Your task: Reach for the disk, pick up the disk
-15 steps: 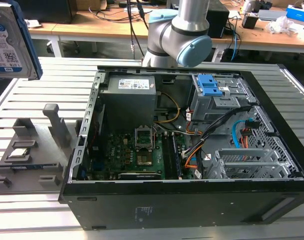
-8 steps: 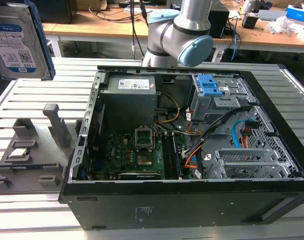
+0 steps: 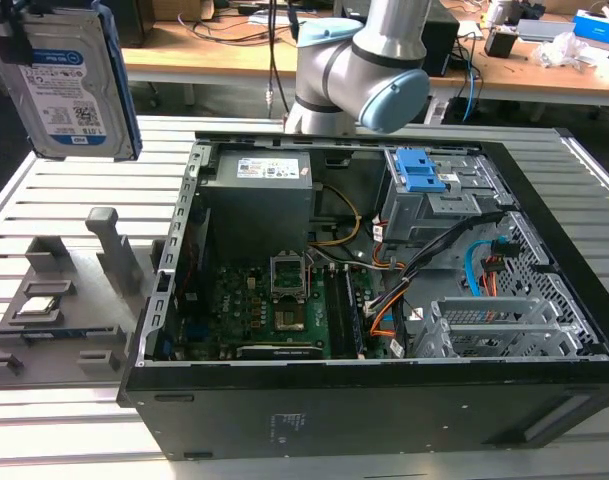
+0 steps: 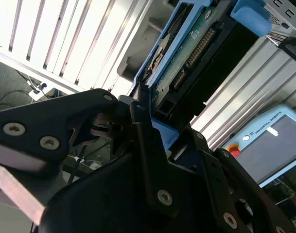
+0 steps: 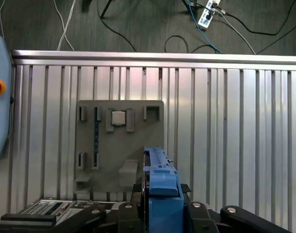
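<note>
Exterior view: the disk (image 3: 62,85) hangs in the air at the upper left, well above the slatted table (image 3: 44,195), with its white-and-blue label facing the camera and a blue side rail down its right edge. Below it on the table sits a grey fixture block (image 3: 79,300) with a small silver chip (image 3: 39,307) lying in one of its recesses. Just beside the block, to the exterior view's right, stands the open computer case (image 3: 384,410), with a blue bracket (image 3: 421,170) in its drive bay. The robot arm (image 3: 369,60) rises behind the case.

In the first wrist view, the disk (image 5: 157,165) shows edge-on, blue rail uppermost, with the end effector (image 5: 162,208) pinching it from both sides; the fixture block (image 5: 113,141) lies far beneath. In the second wrist view, a black finger (image 4: 140,116) presses against the disk (image 4: 186,53) at its blue rail, circuit-board side showing.
</note>
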Motion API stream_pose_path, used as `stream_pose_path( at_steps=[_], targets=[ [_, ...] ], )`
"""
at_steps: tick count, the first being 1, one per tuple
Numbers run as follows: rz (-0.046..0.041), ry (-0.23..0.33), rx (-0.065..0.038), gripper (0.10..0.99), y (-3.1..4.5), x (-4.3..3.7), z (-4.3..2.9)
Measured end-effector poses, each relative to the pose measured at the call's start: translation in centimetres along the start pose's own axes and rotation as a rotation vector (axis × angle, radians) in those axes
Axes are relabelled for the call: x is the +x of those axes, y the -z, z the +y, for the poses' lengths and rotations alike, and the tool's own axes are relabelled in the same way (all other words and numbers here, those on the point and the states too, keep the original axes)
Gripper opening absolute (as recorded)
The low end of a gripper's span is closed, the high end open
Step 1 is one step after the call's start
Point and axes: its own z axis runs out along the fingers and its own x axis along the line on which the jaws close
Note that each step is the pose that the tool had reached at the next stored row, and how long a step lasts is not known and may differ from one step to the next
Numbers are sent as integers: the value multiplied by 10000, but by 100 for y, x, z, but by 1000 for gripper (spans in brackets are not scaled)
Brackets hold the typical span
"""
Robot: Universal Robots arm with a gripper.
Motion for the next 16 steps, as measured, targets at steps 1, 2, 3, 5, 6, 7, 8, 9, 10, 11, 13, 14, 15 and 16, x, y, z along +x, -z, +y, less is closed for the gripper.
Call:
stream_pose_path(
  at_steps=[1,2,3,5,6,7,8,9,10,11,13,14,15,16],
  targets=[
    [0,0,0,369,2,0,-35],
    [0,-1,-1,369,5,0,-78],
    [1,0,-2,369,7,0,-115],
    [0,1,-1,369,11,-1,-205],
    [0,0,0,369,13,-1,-235],
    [0,-1,-1,369,15,-1,-267],
    [0,0,-2,369,16,-1,-293],
    [0,0,-2,369,19,-1,-339],
    [0,0,-1,369,21,0,-375],
    [0,1,-1,369,23,-1,-419],
    [0,0,-2,369,29,-2,-525],
    [0,-1,-3,369,31,-2,-570],
    [0,0,-2,369,33,-2,-598],
    [0,0,-2,369,34,-2,-626]
  ],
)
